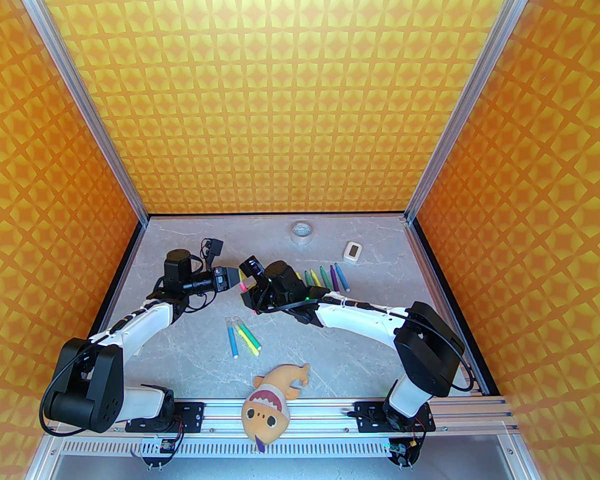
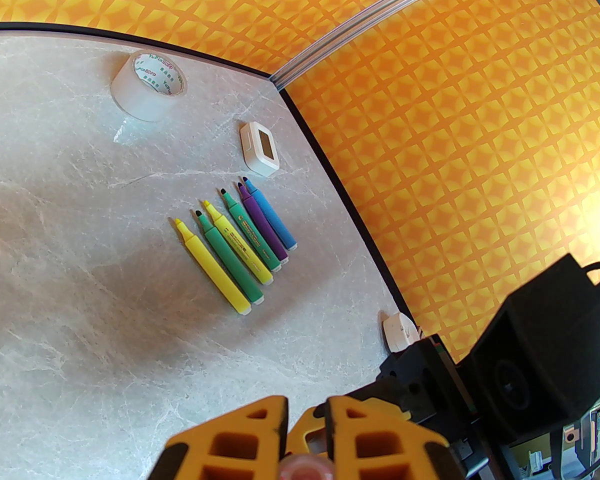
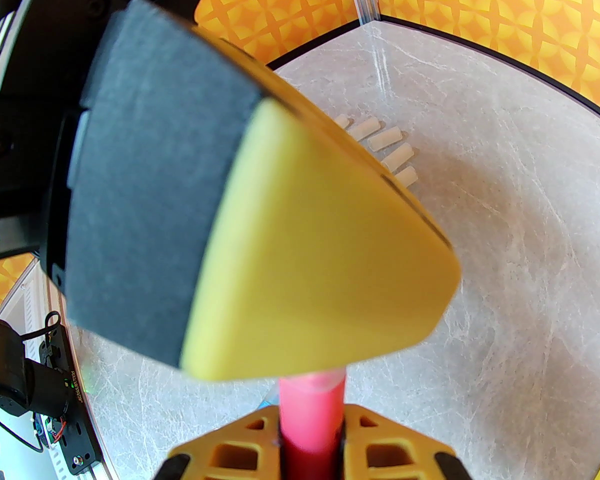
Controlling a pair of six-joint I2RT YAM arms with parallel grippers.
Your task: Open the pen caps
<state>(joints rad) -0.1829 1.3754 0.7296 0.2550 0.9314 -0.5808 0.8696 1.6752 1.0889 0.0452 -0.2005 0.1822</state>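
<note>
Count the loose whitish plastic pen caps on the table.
5 pen caps, in one row on the grey marble table beside the left gripper's yellow finger; more may hide behind it.

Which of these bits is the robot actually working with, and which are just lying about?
Part of the job:
- pink marker, gripped by left gripper and right gripper
- three capped markers
- six uncapped markers
- loose caps

Just lying about:
- tape roll
- small white device
- plush toy
</note>
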